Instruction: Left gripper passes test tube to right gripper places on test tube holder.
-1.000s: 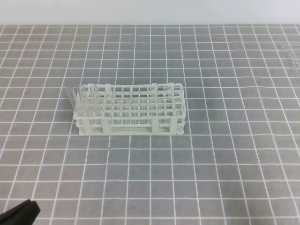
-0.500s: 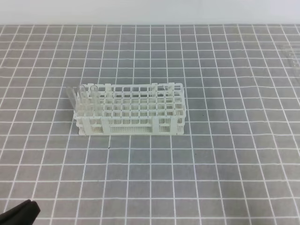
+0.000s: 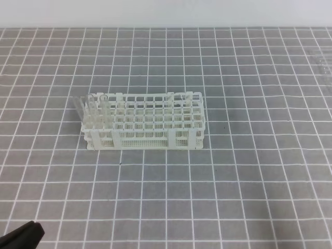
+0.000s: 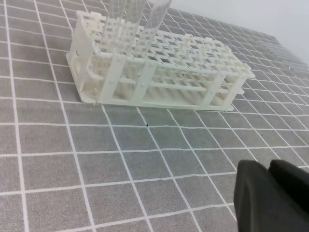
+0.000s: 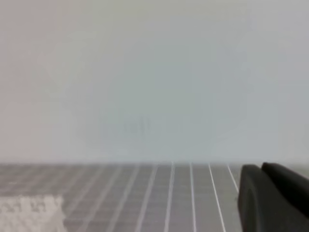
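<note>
The white test tube holder stands mid-table, and it shows whole across the top of the left wrist view. Clear test tubes stand upright in its left-end holes, seen close up as test tubes. My left gripper sits low at the near left corner, well short of the rack; its black fingertips are pressed together with nothing between them. My right gripper is out of the high view; its fingers also look closed and empty, facing the wall.
Faint transparent tubes lie on the gridded mat at the far right edge, also showing as tubes beyond the rack. A pale blurred shape sits at the bottom left of the right wrist view.
</note>
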`<act>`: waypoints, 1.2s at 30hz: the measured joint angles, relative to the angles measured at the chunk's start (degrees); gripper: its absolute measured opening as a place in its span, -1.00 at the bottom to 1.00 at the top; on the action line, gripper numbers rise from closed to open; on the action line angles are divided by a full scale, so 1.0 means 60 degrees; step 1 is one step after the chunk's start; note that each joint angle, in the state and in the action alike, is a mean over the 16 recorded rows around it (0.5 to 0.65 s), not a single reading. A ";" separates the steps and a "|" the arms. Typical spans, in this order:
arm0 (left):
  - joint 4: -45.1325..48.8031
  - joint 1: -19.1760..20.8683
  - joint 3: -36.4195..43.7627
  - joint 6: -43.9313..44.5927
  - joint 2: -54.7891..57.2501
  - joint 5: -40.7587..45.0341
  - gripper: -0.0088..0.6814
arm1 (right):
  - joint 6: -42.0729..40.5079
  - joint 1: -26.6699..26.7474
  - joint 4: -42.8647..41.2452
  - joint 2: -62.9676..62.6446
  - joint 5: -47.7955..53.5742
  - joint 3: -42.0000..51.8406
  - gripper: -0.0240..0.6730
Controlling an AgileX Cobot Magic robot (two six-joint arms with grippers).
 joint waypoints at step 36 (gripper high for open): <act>0.0022 0.0059 -0.0008 0.0015 -0.0040 0.0016 -0.90 | -0.6766 0.0000 0.5721 0.0015 0.3730 0.0000 -0.97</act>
